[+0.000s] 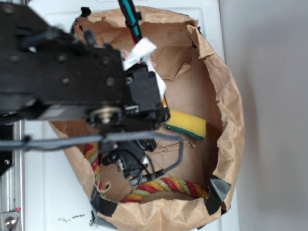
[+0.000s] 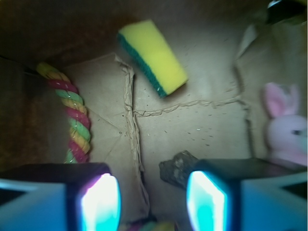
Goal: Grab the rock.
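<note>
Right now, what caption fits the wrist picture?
Open gripper over the bag floor, rock by one finger, sponge beyond.

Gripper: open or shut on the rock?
Open. In the wrist view the gripper shows a wide gap between its fingers; the rock lies beside the right one, ungrasped.

White tabletop point(image 1: 53, 192) underneath, flecked with small dark specks near the front edge. Plain pale grey wall point(image 1: 274, 96) along the right side, flat and unmarked. Metal rail point(image 1: 10, 183) with a bolt at the lower left corner. Brown paper bag point(image 1: 231, 110) rolled open on the tabletop, crumpled at the rim, patched with grey tape point(image 1: 216, 192) at the front corners. Creased, seamed paper floor inside, dim in the wrist view, darker toward the upper left. Soft, even light overall.
</note>
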Controlling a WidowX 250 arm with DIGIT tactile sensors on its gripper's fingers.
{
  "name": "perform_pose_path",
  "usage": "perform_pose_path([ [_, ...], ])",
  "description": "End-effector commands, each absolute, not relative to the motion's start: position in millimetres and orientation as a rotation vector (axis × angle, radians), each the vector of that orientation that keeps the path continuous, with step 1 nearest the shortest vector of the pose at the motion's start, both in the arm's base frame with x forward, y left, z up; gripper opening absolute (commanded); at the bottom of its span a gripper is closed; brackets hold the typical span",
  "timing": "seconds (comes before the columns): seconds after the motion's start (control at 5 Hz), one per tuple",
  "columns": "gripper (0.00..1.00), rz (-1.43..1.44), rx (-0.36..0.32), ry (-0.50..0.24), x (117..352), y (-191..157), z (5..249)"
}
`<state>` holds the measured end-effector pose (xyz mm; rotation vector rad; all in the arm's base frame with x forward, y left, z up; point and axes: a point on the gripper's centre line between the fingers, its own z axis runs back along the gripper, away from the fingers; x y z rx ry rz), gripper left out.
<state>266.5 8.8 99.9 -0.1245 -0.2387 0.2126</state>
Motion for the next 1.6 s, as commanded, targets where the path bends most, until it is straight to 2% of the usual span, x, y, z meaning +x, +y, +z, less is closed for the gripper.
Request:
perform_pose_path([
  [0.0, 1.0, 0.155, -0.084, -0.244, 280, -8, 65],
  [0.2, 1.0, 0.161, -0.019, -0.214, 283, -2, 49],
  [0.4, 1.0, 0.197, 0.017, -0.217, 280, 18, 51],
  [0.8, 1.0, 0.18, 0.056, -0.161, 259, 29, 40],
  [1.0, 1.0, 0.193, 0.061, -0.144, 258, 34, 36],
  [1.4, 1.0, 0.131, 0.067, -0.133, 255, 19, 33],
])
